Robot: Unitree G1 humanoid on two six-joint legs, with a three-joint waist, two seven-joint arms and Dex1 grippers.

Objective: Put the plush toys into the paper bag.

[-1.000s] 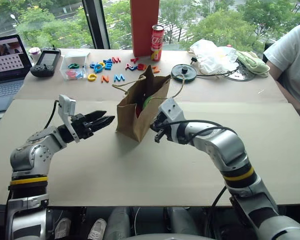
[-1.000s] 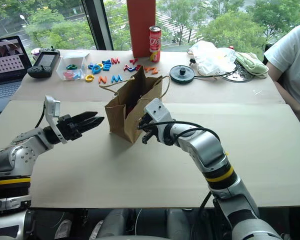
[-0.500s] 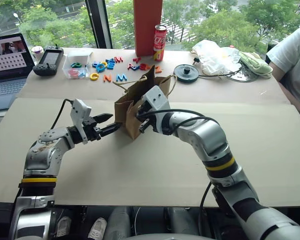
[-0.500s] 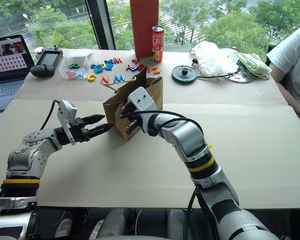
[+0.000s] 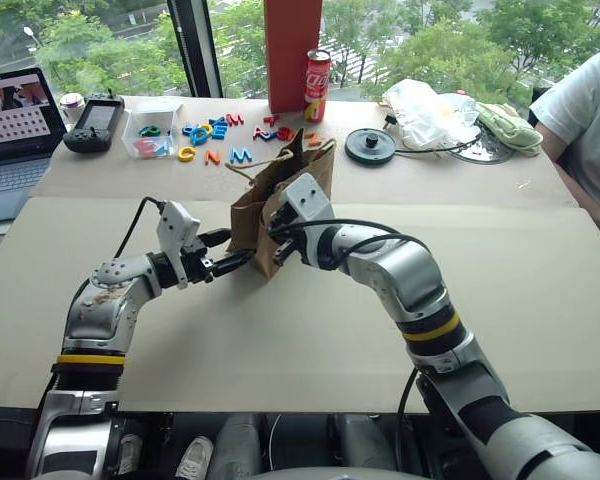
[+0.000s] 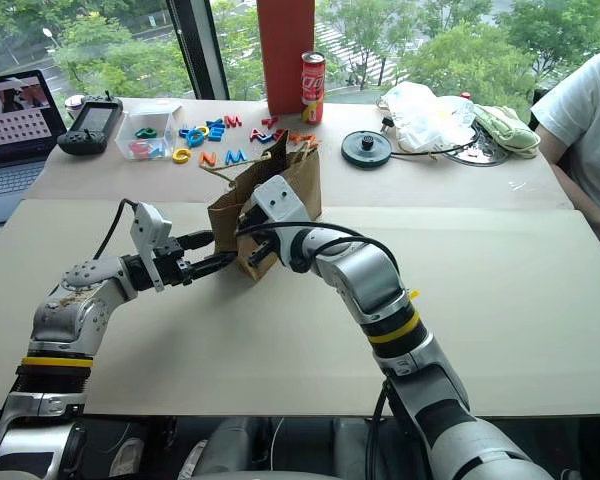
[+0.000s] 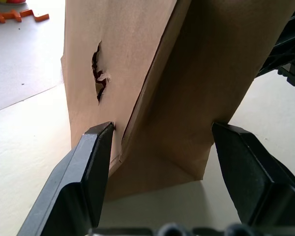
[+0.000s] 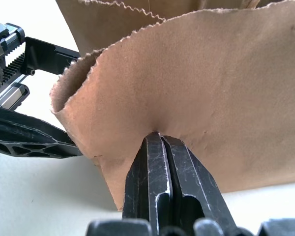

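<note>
Brown kraft paper bag (image 5: 280, 205), creased, serrated rim, small ragged tear in one side, stands mid-table on pale board. Left gripper (image 7: 160, 147): black fingers wide, straddling bag's lower corner. Right gripper (image 8: 161, 147): fingers closed, tips pressing into bag's wall w/ a dimple.

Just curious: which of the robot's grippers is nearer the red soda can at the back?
Right. The right gripper presses the paper bag just before the can; the left gripper sits farther left.

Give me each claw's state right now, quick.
Left claw: open, fingers straddling the base of the paper bag.
Right claw: closed, tips pressed against the bag's wall.
</note>
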